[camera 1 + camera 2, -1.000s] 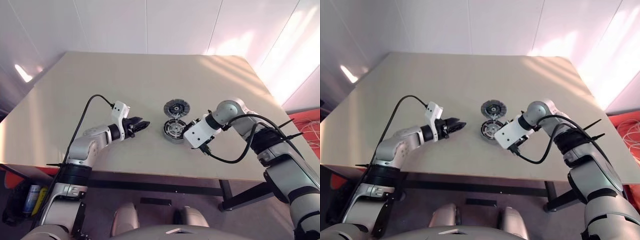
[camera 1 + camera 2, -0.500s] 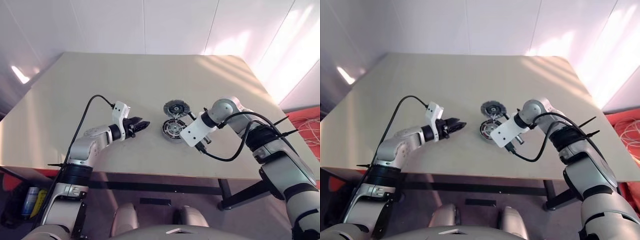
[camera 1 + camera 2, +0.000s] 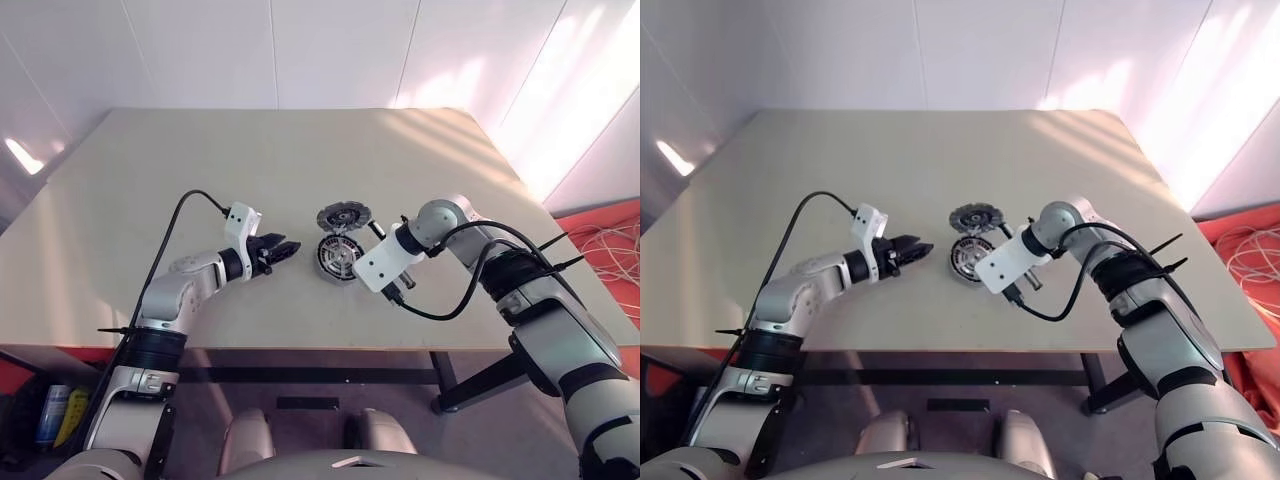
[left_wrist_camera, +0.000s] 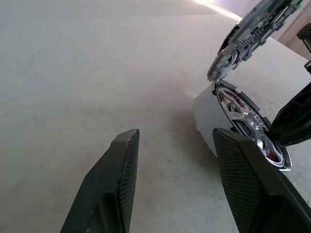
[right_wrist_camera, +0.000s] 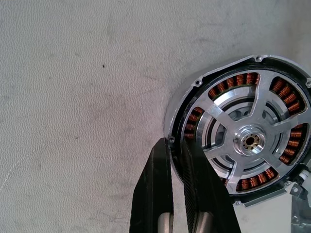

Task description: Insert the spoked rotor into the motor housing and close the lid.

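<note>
- The right gripper has its two black fingers drawn almost together, a thin slit between them, tips at the rim of the motor housing; whether they pinch the rim cannot be told
- The left gripper holds its two fingers apart with nothing between them, hovering above the table and pointing at the housing from its left
- One spoked rotor sits inside the housing, its six broad spokes over the ring of coppery windings
- One lid stands tilted open, joined to the housing's far edge
- One housing rests near the table's middle, between the two grippers
</note>
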